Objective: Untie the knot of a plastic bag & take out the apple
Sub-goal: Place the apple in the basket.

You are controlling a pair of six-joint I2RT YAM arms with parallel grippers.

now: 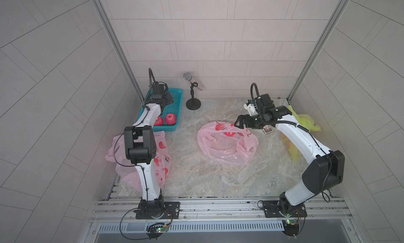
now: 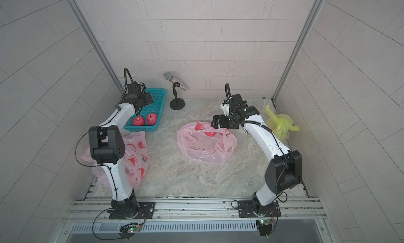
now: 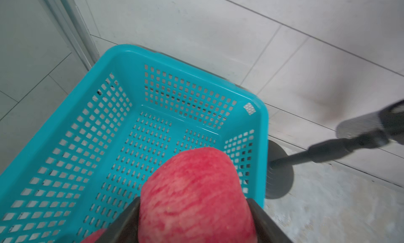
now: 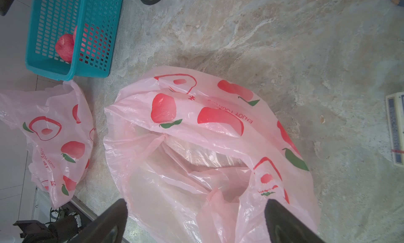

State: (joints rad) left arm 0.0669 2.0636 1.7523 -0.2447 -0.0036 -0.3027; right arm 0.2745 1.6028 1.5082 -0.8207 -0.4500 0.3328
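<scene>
The apple (image 3: 196, 196) sits clamped between the jaws of the left gripper (image 3: 193, 205), one dark finger (image 3: 129, 217) pressed to each side of it. It is held over the inside of the teal basket (image 3: 261, 121), towards the wall nearest the microphone stand (image 1: 193, 100). Two other apples (image 1: 170, 118) lie on the basket floor at its near end. The pink bag (image 1: 227, 143) lies slack in the middle of the table (image 1: 196, 176), with its handles loose and its mouth gaping. The right gripper (image 4: 196, 203) hovers at its far edge, jaws spread wide and gripping nothing. A second pink bag (image 1: 160, 156) lies by the left arm, and a yellow bag (image 1: 306, 121) behind the right.
</scene>
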